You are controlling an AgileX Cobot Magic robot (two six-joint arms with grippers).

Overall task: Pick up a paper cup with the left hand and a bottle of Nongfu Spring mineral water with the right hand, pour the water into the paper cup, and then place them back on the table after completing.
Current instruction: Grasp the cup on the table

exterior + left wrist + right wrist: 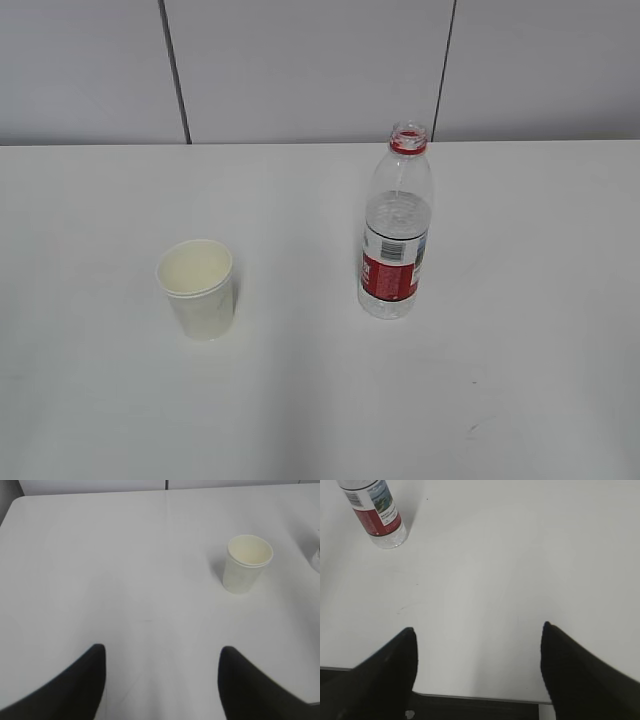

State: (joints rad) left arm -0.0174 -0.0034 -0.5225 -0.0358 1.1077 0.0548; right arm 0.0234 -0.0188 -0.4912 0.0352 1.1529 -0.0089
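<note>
A white paper cup [198, 288] stands upright and empty on the white table [90, 220], left of centre. It also shows in the left wrist view [247, 563], far ahead and to the right of my open, empty left gripper [162, 652]. A clear bottle [396, 226] with a red label and no cap stands right of centre, with water [399, 212] up to about two thirds. The right wrist view shows its lower part [376, 512] at the top left, far from my open, empty right gripper [479, 630]. Neither arm shows in the exterior view.
A small dark scuff mark [474, 428] lies on the table at the front right. The table's near edge [475, 696] runs just below the right gripper. A grey panelled wall [300, 70] stands behind the table.
</note>
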